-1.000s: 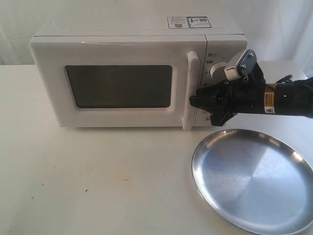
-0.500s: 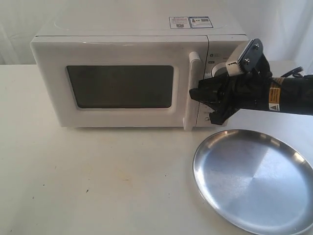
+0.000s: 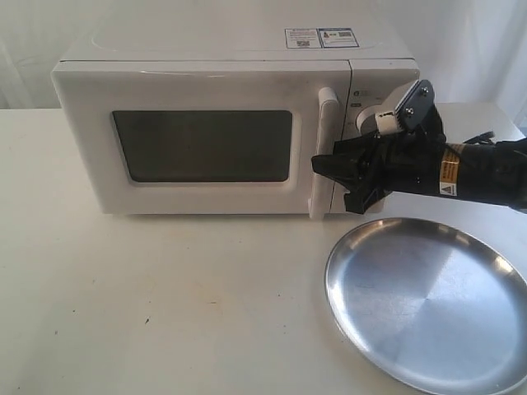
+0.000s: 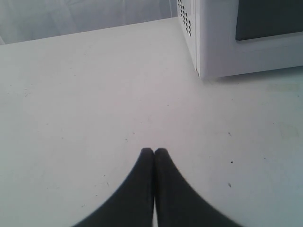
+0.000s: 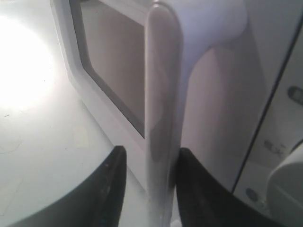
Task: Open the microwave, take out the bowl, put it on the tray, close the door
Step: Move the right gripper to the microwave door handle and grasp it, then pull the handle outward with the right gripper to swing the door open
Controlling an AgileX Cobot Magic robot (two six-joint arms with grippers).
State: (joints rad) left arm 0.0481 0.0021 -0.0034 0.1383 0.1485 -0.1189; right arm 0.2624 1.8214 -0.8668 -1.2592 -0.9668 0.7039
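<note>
The right gripper [image 3: 332, 179] straddles the vertical bar handle [image 3: 322, 140] of the microwave's [image 3: 247, 49] closed door [image 3: 82, 140], jaws parted with a slim gap on one side, the steel tray [image 3: 428, 304] lying just in front, while the left gripper [image 4: 154, 152] hangs pinched together above the table [image 3: 165, 288].

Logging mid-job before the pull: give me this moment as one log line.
door: closed | right end effector: open, astride handle | left end effector: shut, above table | tray: on table | bowl: unseen
</note>
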